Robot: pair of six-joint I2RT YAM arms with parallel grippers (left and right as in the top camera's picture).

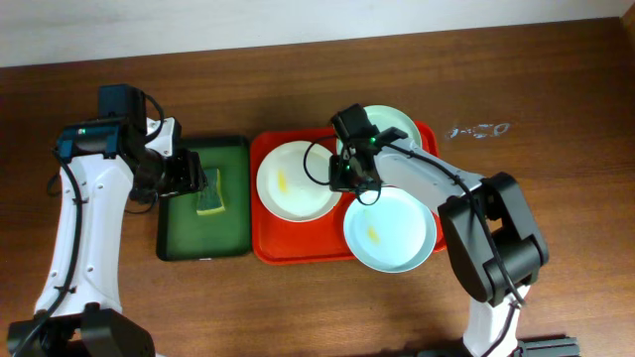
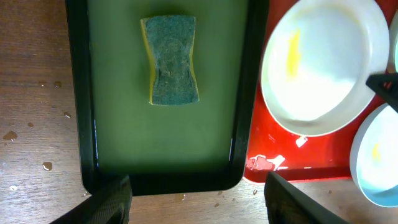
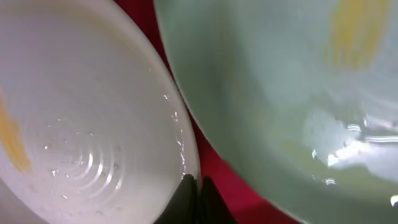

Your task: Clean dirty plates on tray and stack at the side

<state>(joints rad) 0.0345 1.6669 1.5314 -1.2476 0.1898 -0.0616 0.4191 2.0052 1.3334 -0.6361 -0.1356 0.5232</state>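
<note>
The white plate (image 1: 296,180) sits on the left half of the red tray (image 1: 266,246), and the right gripper (image 1: 351,180) is closed on its right rim. In the wrist view the fingertips (image 3: 186,200) meet right at that edge with almost no gap. We judge slip as the main risk: the pinch takes only a thin bit of rim and the plate carries water beads (image 3: 177,134), so a lift could let it swing or drop. Second risk is a knock: the upper mint plate (image 1: 392,124) and the lower blue plate (image 1: 397,238) lie just beside the held rim, and the blue one overhangs the tray's front edge, so a bump could tip it onto the table (image 1: 556,79). Contents: the red tray holds all three plates, none stacked at the side yet. The white plate has a yellow smear (image 1: 285,181) near its centre, the blue plate has a small one, and the mint plate is partly hidden under the right arm (image 1: 427,174). The green tray (image 1: 179,236), just beside the red tray's left side, holds one sponge (image 1: 210,194), green face up, nothing else. The left gripper (image 1: 187,178) hovers over that tray next to the sponge, fingers (image 2: 109,202) wide apart and empty, so we think wiping may lag while the plate hangs on a weak grip. Drops (image 2: 11,135) lie on the wood nearby.
</note>
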